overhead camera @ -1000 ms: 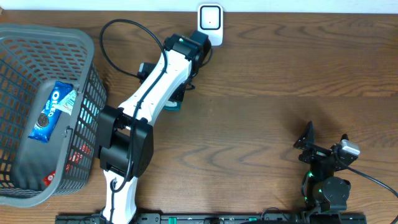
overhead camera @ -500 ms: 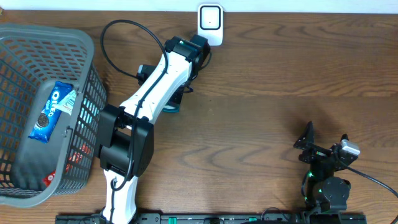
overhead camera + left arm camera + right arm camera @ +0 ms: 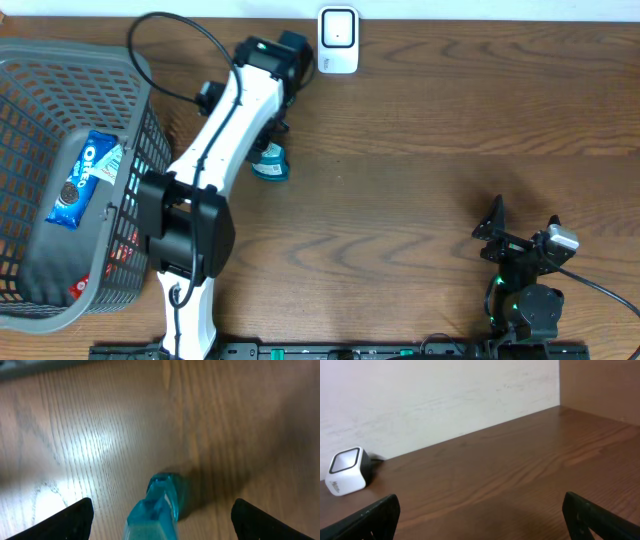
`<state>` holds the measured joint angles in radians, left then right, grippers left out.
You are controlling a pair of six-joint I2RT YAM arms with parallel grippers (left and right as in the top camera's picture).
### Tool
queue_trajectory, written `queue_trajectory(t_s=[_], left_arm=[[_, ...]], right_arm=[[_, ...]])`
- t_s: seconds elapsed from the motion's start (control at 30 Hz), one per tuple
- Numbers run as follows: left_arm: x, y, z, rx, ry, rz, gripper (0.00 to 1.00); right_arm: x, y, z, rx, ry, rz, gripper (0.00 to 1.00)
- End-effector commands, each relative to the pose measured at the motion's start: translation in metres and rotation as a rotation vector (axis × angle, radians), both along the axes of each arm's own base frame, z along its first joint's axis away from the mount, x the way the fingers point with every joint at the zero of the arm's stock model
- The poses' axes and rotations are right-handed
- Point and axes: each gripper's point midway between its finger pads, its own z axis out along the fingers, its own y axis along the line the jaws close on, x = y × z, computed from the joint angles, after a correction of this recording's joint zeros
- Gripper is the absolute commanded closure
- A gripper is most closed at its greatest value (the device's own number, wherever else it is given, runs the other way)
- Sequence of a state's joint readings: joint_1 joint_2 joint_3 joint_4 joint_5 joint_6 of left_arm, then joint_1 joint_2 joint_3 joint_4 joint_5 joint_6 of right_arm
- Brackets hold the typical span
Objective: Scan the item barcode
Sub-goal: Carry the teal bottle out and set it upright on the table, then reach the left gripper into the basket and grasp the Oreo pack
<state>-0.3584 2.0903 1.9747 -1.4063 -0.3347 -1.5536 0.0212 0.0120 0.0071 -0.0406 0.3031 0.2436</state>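
Note:
The item, a small teal translucent bottle [image 3: 269, 163], rests on the wooden table below the scanner. In the left wrist view the teal bottle [image 3: 159, 505] sits between the black fingertips [image 3: 75, 519], with a wide gap on each side. My left gripper [image 3: 162, 521] is open above it, touching nothing. The white scanner [image 3: 338, 40] with its dark window stands at the table's back edge, and the right wrist view shows the scanner [image 3: 347, 471] at far left. My right gripper [image 3: 522, 226] rests open and empty near the front right.
A grey mesh basket [image 3: 150, 95] stands at the left, holding a blue Oreo pack [image 3: 85, 178] and a red packet. The left arm [image 3: 225, 130] stretches from the front edge up toward the scanner. A black cable loops behind it.
The left gripper opened and let go of the teal bottle, which now lies on the table. The left arm swung left and back. The right arm did not move.

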Motion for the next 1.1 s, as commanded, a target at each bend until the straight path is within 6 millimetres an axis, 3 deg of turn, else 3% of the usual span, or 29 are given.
queue_trajectory(t_s=[0.0, 0.1, 0.17, 0.3, 0.37, 0.4, 0.47, 0.57, 0.7, 0.87, 1.07], left_arm=[[0.004, 0.01, 0.071, -0.042, -0.136, -0.089, 0.11], [0.001, 0.014, 0.128, -0.064, -0.255, -0.197, 0.1], [-0.006, 0.016, 0.163, -0.064, -0.333, -0.268, 0.01], [-0.032, 0.035, 0.226, -0.041, -0.486, -0.326, 0.02], [-0.049, 0.06, 0.248, -0.01, -0.539, -0.284, 0.02], [-0.069, 0.091, 0.261, 0.019, -0.565, -0.207, 0.02], [-0.094, 0.129, 0.268, 0.051, -0.567, -0.093, 0.02], [-0.126, 0.179, 0.267, 0.099, -0.533, 0.08, 0.02], [-0.158, 0.232, 0.244, 0.126, -0.401, 0.291, 0.02], [-0.155, 0.263, 0.196, 0.07, -0.242, 0.395, 0.02], [-0.142, 0.277, 0.132, 0.0, -0.167, 0.705, 0.02]], right_arm=[[0.0, 0.003, -0.001, -0.013, 0.004, 0.014, 0.01], [0.0, 0.003, -0.001, -0.013, 0.004, 0.014, 0.01], [0.0, 0.003, -0.001, -0.013, 0.004, 0.014, 0.01], [0.0, 0.003, -0.001, -0.013, 0.004, 0.014, 0.01], [0.0, 0.003, -0.001, -0.013, 0.004, 0.014, 0.01], [0.0, 0.003, -0.001, -0.013, 0.004, 0.014, 0.01], [0.0, 0.003, -0.001, -0.013, 0.004, 0.014, 0.01], [0.0, 0.003, -0.001, -0.013, 0.004, 0.014, 0.01], [0.0, 0.003, -0.001, -0.013, 0.004, 0.014, 0.01], [0.0, 0.003, -0.001, -0.013, 0.004, 0.014, 0.01], [0.0, 0.003, -0.001, -0.013, 0.004, 0.014, 0.01]])
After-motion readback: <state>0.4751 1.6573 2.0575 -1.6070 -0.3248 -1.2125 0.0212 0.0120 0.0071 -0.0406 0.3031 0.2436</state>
